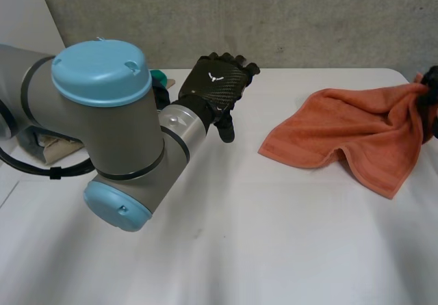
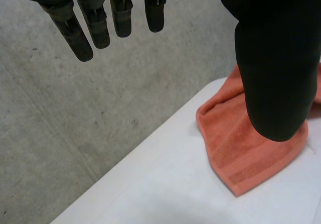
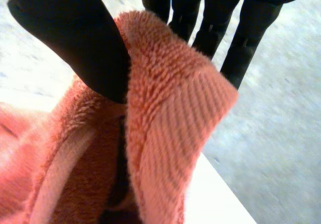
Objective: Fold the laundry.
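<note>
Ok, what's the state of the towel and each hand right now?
orange towel: rumpled on the table, one corner lifted.
left hand: open, holding nothing, apart from the towel.
right hand: shut on the towel's lifted corner, thumb against fingers.

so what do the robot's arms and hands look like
The left arm is a grey tube with round light-blue caps. The left hand is black with a woven look and a small white mark. The right hand is black too.
</note>
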Robot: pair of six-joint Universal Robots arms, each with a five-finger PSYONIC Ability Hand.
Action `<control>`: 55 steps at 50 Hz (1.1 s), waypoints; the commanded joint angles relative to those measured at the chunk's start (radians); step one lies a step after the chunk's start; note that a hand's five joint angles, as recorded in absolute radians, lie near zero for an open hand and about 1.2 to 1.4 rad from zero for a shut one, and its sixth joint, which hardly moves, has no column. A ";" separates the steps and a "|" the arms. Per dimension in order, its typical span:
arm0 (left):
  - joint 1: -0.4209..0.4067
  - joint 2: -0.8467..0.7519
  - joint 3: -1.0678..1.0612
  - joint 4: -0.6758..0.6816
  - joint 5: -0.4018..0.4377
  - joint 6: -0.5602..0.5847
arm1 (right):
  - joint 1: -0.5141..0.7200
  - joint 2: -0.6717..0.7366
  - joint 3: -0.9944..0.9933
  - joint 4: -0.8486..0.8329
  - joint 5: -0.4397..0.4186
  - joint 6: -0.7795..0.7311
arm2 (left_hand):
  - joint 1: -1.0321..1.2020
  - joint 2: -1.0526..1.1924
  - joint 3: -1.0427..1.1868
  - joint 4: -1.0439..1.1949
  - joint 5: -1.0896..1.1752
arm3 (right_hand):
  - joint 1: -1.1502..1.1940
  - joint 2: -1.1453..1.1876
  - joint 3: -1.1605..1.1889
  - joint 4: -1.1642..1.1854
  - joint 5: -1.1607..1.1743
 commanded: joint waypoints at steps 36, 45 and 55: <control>0.197 -0.345 0.348 -0.159 0.246 -0.697 | 0.456 -1.178 0.920 -0.271 -0.349 -0.116 | -0.036 -0.036 -0.038 -0.029 -0.054 | 0.311 0.220 0.214 0.203 0.255; 0.143 -0.352 0.342 -0.166 0.324 -0.824 | 0.513 -1.246 0.935 -0.276 -0.337 -0.066 | -0.036 -0.036 -0.038 -0.029 -0.054 | 0.311 0.220 0.214 0.203 0.255; 0.166 -0.172 0.172 -0.104 0.412 -0.857 | 0.450 -1.121 0.954 -0.290 -0.222 -0.179 | 1.186 1.186 1.183 1.193 1.168 | 0.311 0.220 0.214 0.203 0.255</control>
